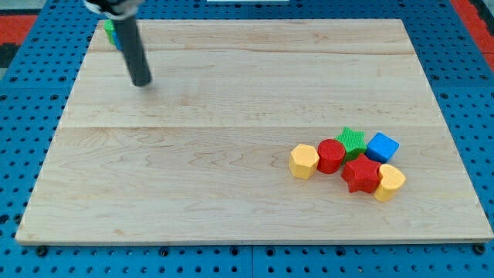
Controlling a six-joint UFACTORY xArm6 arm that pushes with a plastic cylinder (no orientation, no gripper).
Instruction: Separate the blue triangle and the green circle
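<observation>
My tip [141, 82] rests on the wooden tabletop [231, 154] near its top-left corner; the rod has no fingers. Behind the rod, a green block [110, 29] and a blue sliver, shapes hidden, sit at that corner. A yellow hexagon [304, 161], red cylinder [331, 155], green star [352, 140], blue cube [382, 147], red star [361, 175] and yellow heart [390, 182] cluster near the bottom-right corner.

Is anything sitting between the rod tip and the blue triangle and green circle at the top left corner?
Nothing visible does. My tip is just below and right of the green circle, with bare board between; the rod hides most of that pair, so the blue triangle barely shows. The other blocks, like the red star, cluster at lower right.
</observation>
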